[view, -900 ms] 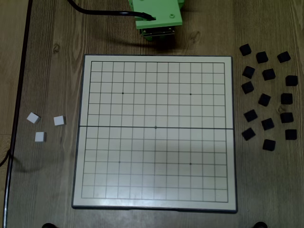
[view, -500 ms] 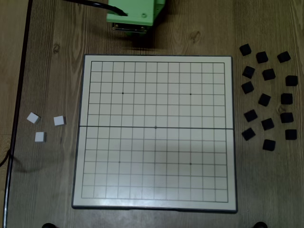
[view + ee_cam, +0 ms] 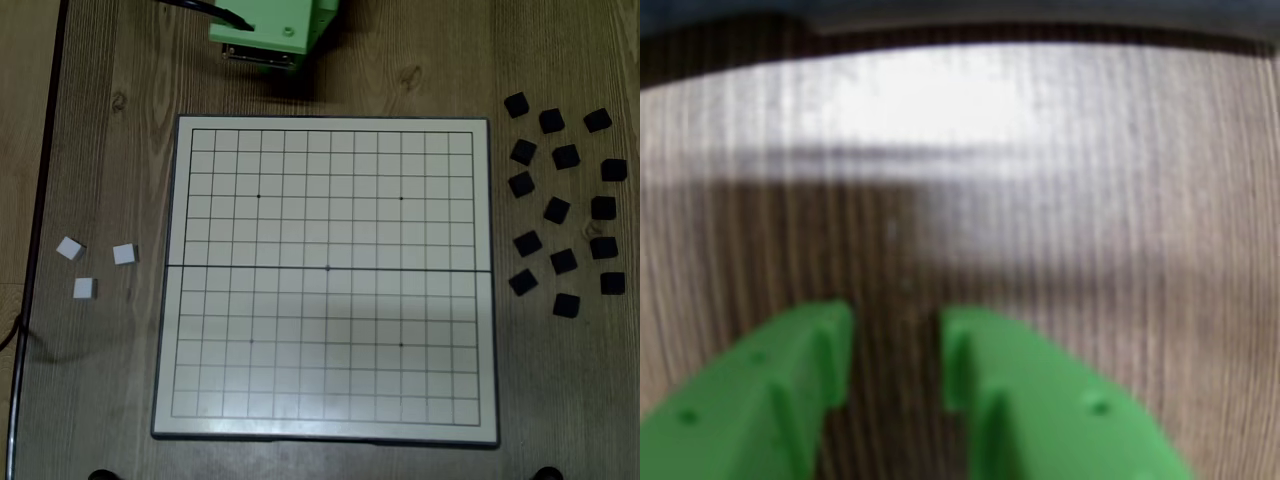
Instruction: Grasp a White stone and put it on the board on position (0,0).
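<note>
1. The tool (image 3: 895,345) shows in the wrist view as two green plastic fingers with a narrow gap between them and nothing in it; it is slightly open and empty, over bare wood grain.
2. In the fixed view the green arm (image 3: 268,28) sits at the far edge of the surface, just beyond the board's (image 3: 183,280) top left corner; the tool's tips are not visible there.
3. Three white stones lie near the left edge of the surface, clear of the board; the nearest to the board is the white stone (image 3: 124,254); from the arm it lies toward the left edge and nearer the camera's bottom side.
4. The stones are small flat squares with no clear long axis; the board is smooth cream with a thin grid; its centre dot (image 3: 328,268) is bare; black stones (image 3: 562,210) crowd the right side.
</note>
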`<state>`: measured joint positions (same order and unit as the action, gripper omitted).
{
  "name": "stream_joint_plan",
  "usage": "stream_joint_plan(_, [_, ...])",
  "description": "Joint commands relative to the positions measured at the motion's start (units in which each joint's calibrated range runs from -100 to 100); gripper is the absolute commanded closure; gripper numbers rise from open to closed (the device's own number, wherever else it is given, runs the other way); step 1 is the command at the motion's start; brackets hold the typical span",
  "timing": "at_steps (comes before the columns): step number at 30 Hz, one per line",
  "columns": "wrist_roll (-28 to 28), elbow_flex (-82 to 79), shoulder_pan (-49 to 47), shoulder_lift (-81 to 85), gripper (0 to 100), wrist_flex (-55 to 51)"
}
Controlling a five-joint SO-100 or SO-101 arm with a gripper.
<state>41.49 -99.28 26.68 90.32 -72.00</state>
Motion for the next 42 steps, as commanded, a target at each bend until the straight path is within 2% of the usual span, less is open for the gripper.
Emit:
stream_joint_plan(1, [-2.34, -0.72, 3.22, 0.02, 93, -3.28])
stream_joint_plan(5, [-3.86, -0.72, 1.85, -0.49, 94, -2.87])
stream_joint_plan(9, [-4.79, -0.52, 7.86, 1.29, 94, -2.95])
stream_joint_plan(14, [-6.45, 3.73, 11.41, -11.68, 94, 0.85])
stream_joint_plan(19, [-9.18, 16.68, 15.51, -31.95, 94, 5.15])
stream_joint_plan(27, [-11.77, 41.80, 17.69, -59.08, 94, 6.06])
stream_joint_plan(34, [-13.19, 59.28, 18.42, -74.17, 94, 5.48])
stream_joint_plan(42, [-13.87, 73.68, 19.15, -83.92, 94, 3.50])
